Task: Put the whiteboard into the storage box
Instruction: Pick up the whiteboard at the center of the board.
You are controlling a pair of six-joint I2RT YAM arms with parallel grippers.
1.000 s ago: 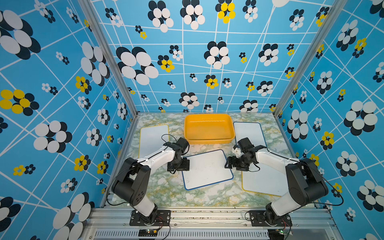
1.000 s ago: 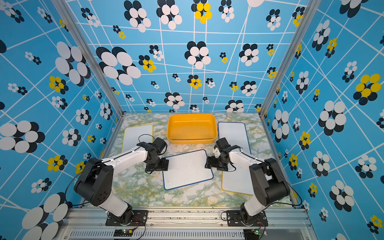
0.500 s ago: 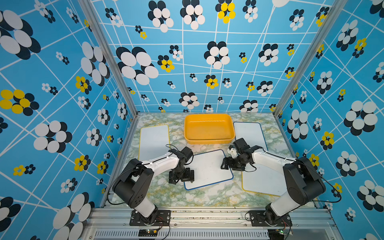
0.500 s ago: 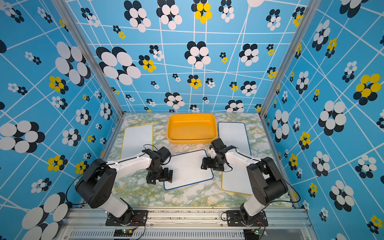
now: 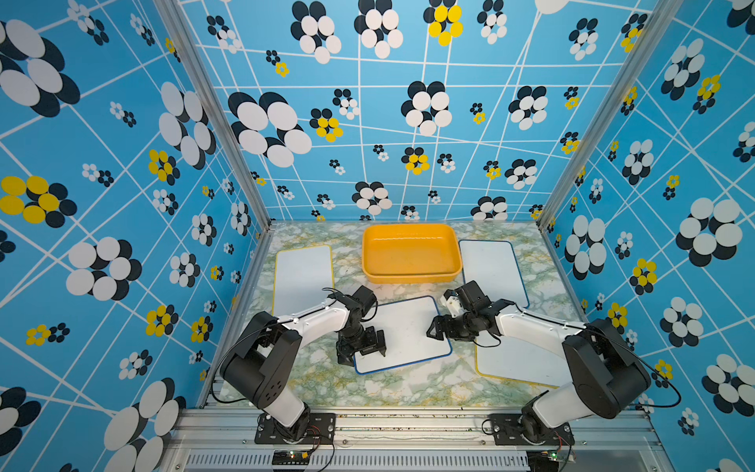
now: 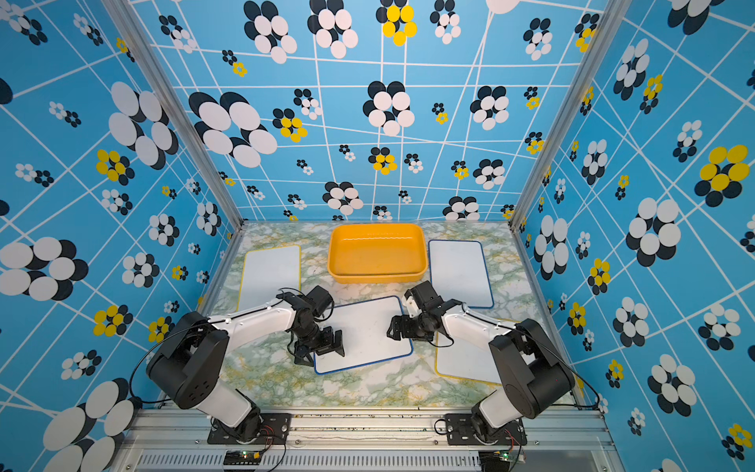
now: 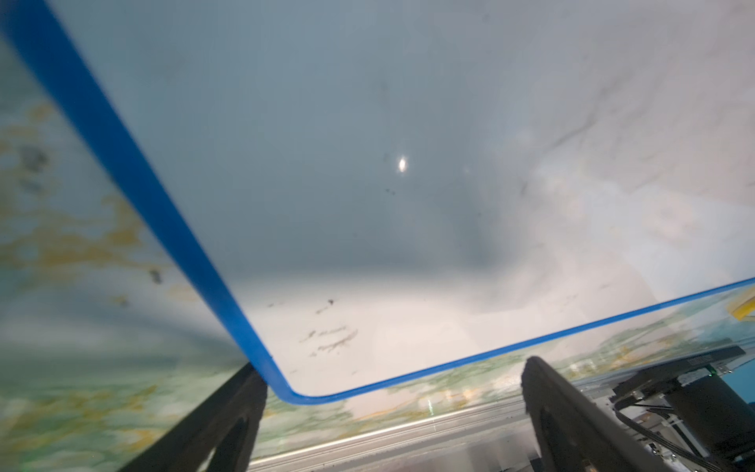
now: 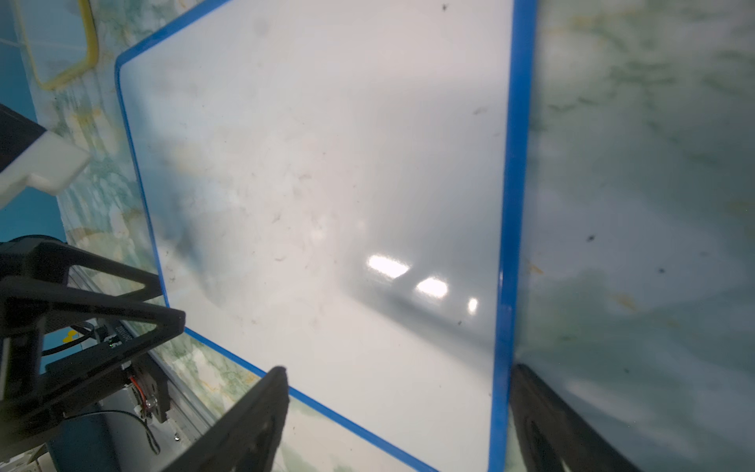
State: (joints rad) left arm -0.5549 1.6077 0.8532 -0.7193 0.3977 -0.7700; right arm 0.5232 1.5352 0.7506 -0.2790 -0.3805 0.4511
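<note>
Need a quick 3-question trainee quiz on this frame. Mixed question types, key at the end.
1. Count: how many whiteboards lie on the table?
2. True or false: the box is empty.
3. Fill in: the left gripper and right gripper sit at opposite sides of the centre board, whose frame is ____.

Key
1. Four: centre board, far-left board, far-right board, near-right board.
2. True.
3. Blue.
</note>
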